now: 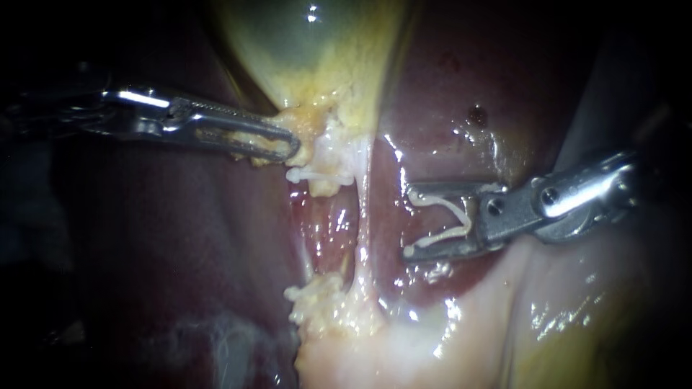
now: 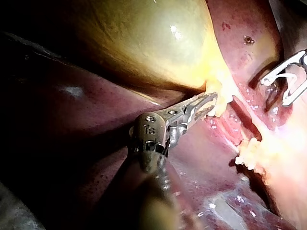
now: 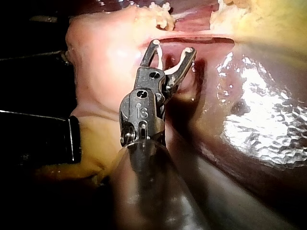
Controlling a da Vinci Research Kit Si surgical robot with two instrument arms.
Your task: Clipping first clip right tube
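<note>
1. Right claw stands wide, an open clip seated against both jaws, just beside the right tube, not yet around it.
2. Left claw grips gallbladder tissue.
3. Step: approach. Next: advance until the tube sits inside the clip, then close.

Right tube: a thin, pale, glistening strand, stretched upright from the yellow base of the gallbladder down to the pale tissue. Clip: white, V-shaped, spread open, seated between the jaws of the right instrument, just beside the tube and not touching it.
</note>
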